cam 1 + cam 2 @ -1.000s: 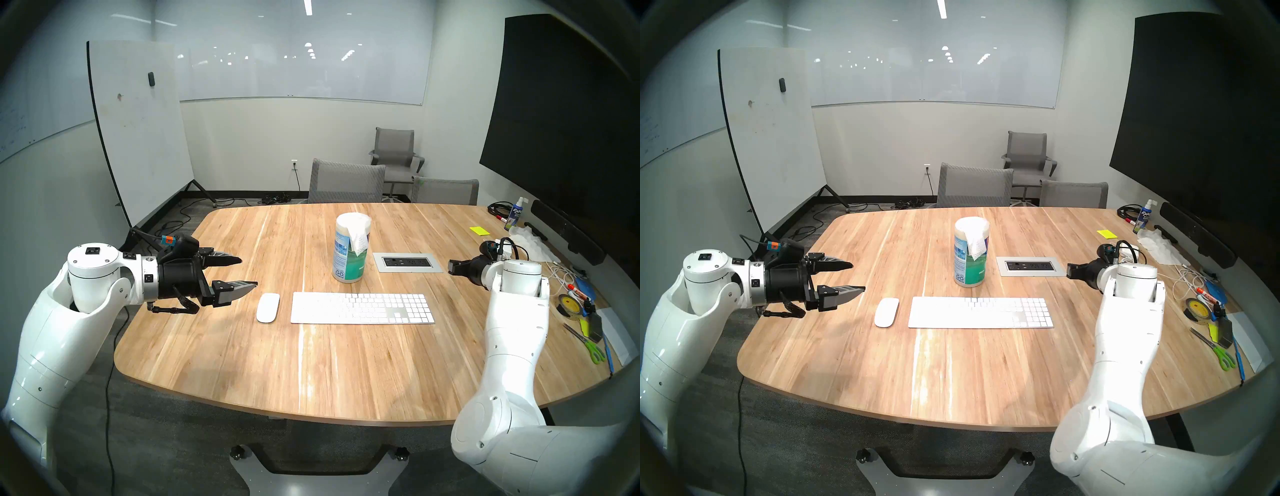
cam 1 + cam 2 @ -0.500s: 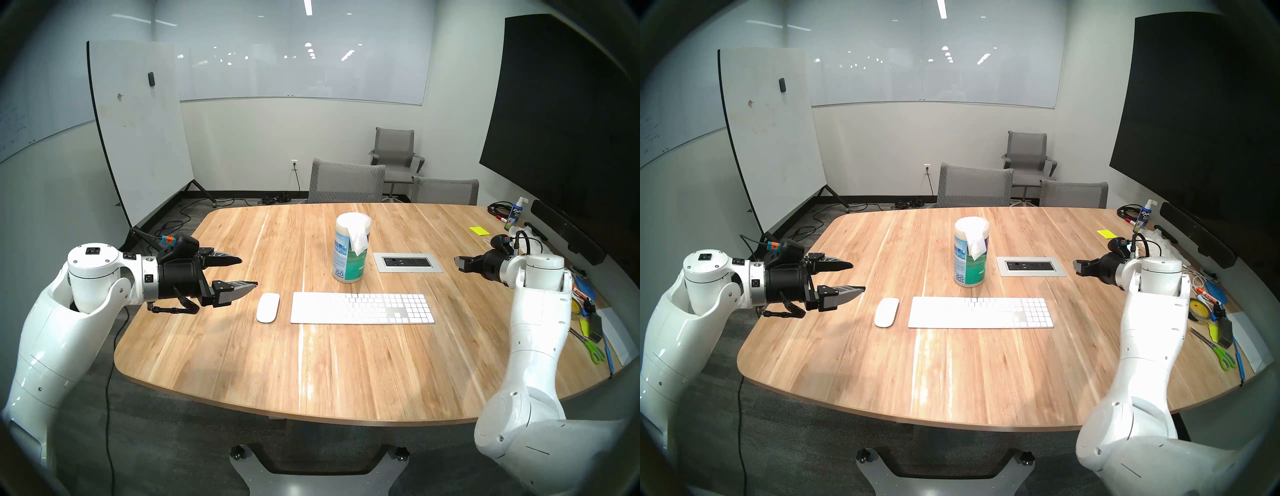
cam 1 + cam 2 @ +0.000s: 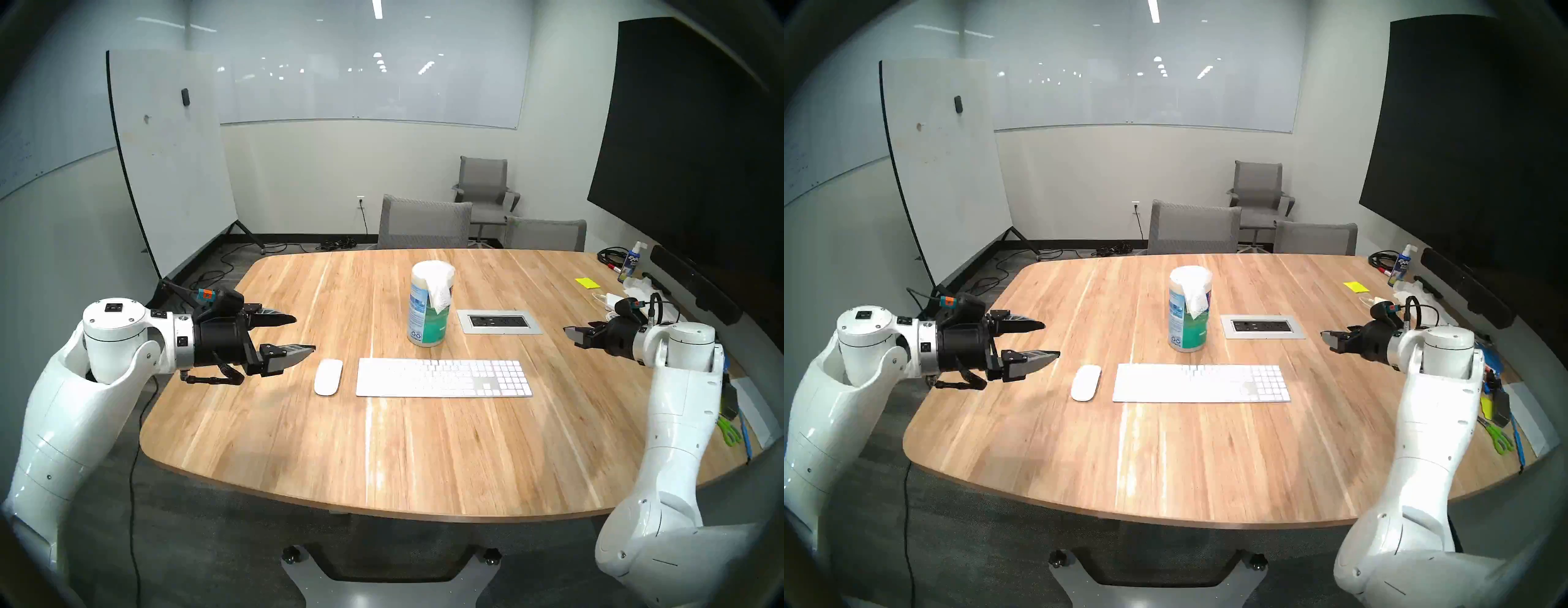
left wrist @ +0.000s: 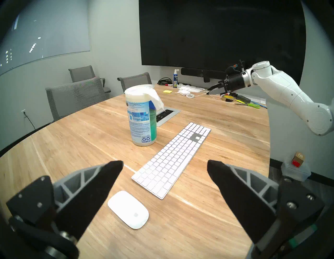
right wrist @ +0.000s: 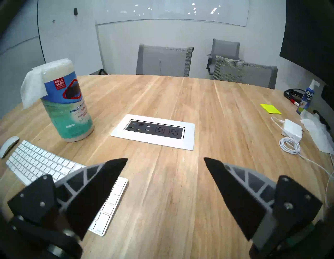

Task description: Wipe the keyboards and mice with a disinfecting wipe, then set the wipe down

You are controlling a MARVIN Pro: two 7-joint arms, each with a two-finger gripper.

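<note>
While both tools hang empty with their jaws spread wide, nothing on the surface has been touched by a wipe yet. The wipe hangs out of the lid of the canister, draped down its front, behind the keyboard; the mouse lies just beside the keyboard's left end. The left tool hovers near the mouse, and the right tool sits out past the keyboard's right end, well apart from the canister.

The trouble I'd expect is at the pull. The canister is tall and stands free, so a sideways or low tug on the wipe could tip it or drag it onto the keyboard, unless the other tool steadies it. The sheet is thin and semi-sheer, so a pinch at its edge might tear it or slip off. A second sheet could also follow the first out.

Off to the right lie a charger cable and crumpled tissue; an arm swinging wide there could snag the cable. That tissue could also be mistaken for the wipe.
</note>
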